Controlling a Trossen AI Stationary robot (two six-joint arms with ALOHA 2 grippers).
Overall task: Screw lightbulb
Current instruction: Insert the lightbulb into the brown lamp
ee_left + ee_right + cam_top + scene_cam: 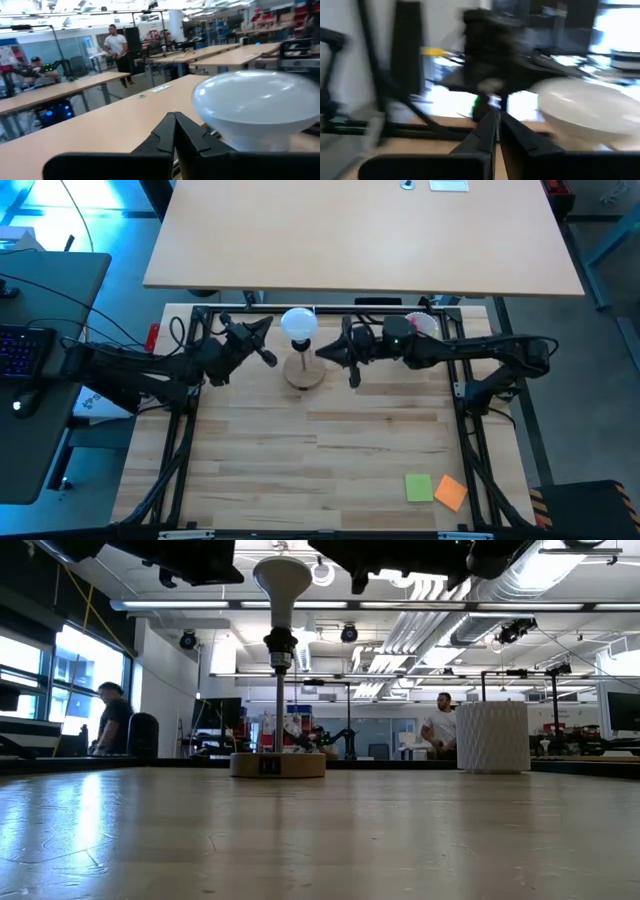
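The lightbulb (299, 323) is sitting upright in the black socket post (277, 648) of the round wooden stand (304, 372), its globe pointing straight up and its narrow base pointing down, so its long axis is running vertically. The stand is resting on the tabletop (330, 450) near the far edge, between the two arms. A small dark label is showing on the front of the stand's base, but its writing is too small to read.

The left gripper (268, 357) is hovering just beside the bulb, apart from it, its fingers (165, 132) pressed together and holding nothing. The right gripper (352, 372) is hovering on the bulb's other side, also with its fingers (492, 131) pressed together on nothing.

A white ribbed cup (492, 736) is standing behind the right arm; its contents are showing pinkish from above. Green (418, 487) and orange (451, 493) sticky notes are lying at the near right corner.
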